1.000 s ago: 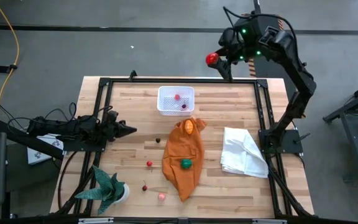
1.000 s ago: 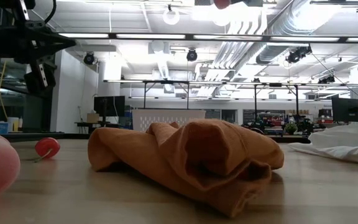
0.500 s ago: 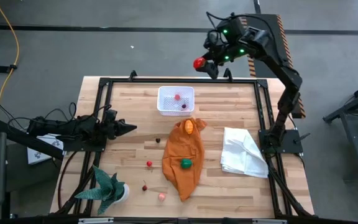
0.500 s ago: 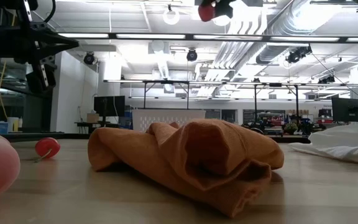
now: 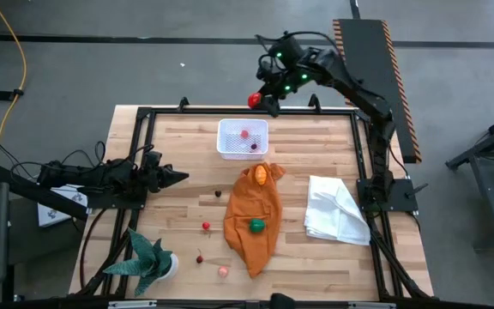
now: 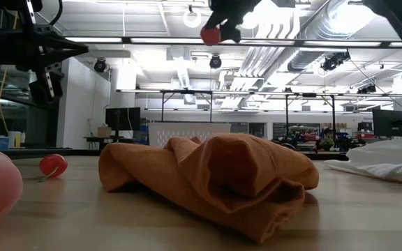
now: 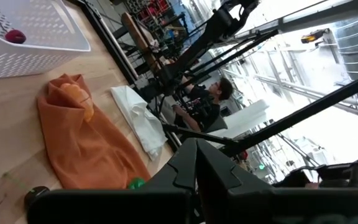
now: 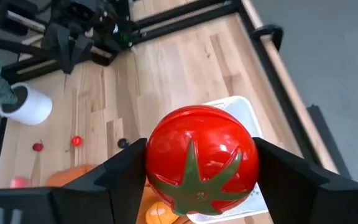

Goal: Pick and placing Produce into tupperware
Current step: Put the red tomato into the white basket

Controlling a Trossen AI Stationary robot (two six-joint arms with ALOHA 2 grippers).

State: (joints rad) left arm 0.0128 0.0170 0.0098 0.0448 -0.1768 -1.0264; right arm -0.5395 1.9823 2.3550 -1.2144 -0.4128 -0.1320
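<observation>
High above the bench's (image 5: pixel 316 146) far edge, the right gripper (image 8: pixel 201 163) pinches a red toy tomato (image 5: pixel 254 100) near the white tub (image 5: pixel 243 138). The round, glossy fruit looks light, rigid and slippery, best held across its widest girth. The left gripper (image 5: pixel 177 179) waits pressed together at the bench's left side.

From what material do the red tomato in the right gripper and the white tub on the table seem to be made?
The tomato, held in the right gripper, looks like smooth, glossy plastic: it carries bright highlights and a flat green star. The tub looks like thin, white, translucent plastic, judging by its dotted base and walls, though a perforated basket is also possible.
</observation>
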